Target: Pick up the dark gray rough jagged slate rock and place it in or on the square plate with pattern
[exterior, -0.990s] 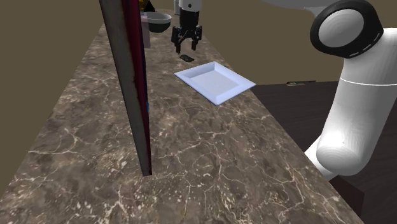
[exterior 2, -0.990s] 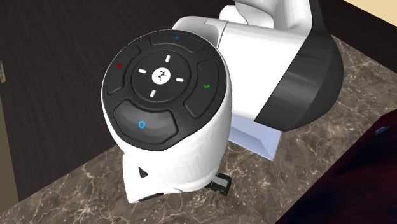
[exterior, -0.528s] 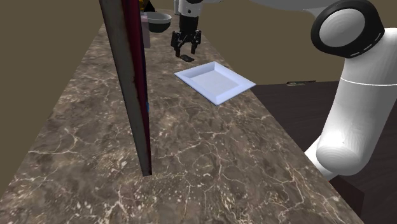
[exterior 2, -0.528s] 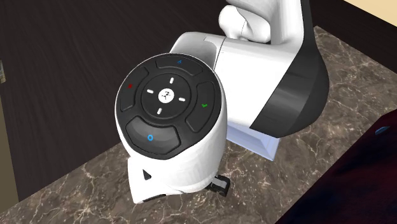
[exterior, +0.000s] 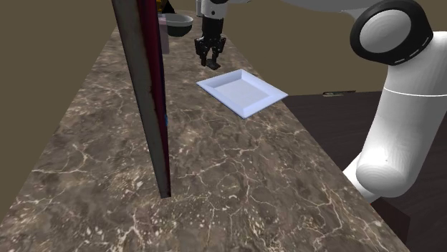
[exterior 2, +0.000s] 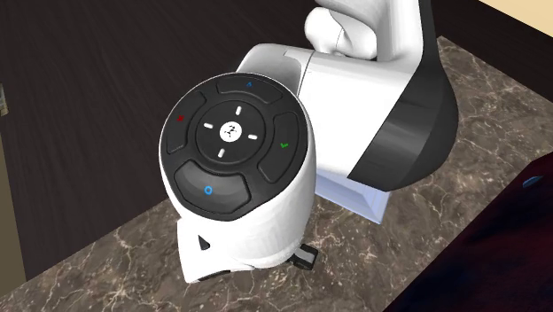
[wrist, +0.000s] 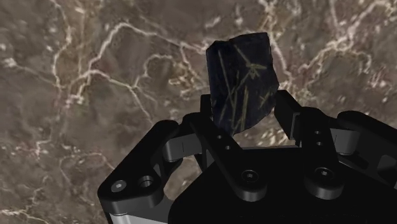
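Note:
The dark, jagged slate rock (wrist: 243, 76), streaked with thin yellowish lines, lies on the marbled brown counter. My black gripper (wrist: 245, 105) has come straight down over it. Its two fingers (wrist: 207, 108) press against the rock's opposite sides, so it is shut on the rock. In the shoulder view the gripper (exterior: 210, 61) stands upright at the far end of the counter, with the rock (exterior: 213, 66) at its tips. The square plate (exterior: 243, 91), drawn plain white with a raised rim, lies just nearer than the rock and towards the shoulder view's right. A corner of the plate (exterior 2: 362, 197) shows behind my wrist.
A tall, thin dark-red board (exterior: 148, 93) stands upright on the counter in the shoulder view's left half. A grey bowl (exterior: 179, 23) and a pale container sit at the far end behind the gripper. A dark wooden surface (exterior: 337, 107) adjoins the counter at the right.
The gripper sank a little onto the rock, then its fingers drew in from wide apart until they met the rock's sides. The rock and plate have not moved.

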`<state>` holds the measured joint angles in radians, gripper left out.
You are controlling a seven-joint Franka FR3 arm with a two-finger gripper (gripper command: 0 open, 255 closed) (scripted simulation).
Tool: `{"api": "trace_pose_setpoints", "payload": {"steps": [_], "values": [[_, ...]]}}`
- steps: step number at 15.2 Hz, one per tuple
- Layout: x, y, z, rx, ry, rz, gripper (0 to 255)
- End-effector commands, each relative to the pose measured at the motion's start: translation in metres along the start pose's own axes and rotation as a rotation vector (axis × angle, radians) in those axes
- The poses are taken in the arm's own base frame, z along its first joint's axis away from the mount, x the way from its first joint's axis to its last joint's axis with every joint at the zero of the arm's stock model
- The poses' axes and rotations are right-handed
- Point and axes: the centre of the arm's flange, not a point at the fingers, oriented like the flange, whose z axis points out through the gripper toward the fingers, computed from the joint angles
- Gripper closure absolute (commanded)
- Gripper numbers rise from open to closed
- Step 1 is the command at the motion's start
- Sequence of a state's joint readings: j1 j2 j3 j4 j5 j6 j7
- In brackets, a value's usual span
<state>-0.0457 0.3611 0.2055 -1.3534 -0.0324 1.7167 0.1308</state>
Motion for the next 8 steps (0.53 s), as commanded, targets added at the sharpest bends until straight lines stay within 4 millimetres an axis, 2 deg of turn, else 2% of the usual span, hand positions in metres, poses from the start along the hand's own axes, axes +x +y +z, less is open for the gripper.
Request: {"api": "trace_pose_setpoints", "payload": {"steps": [1, 6, 8], "values": [[0.000, 0.000, 0.001, 0.000, -0.001, -0.001, 255], [0.000, 0.000, 0.001, 0.000, -0.001, -0.001, 255], [0.000, -0.001, -0.010, 0.000, -0.001, -0.001, 255]]}}
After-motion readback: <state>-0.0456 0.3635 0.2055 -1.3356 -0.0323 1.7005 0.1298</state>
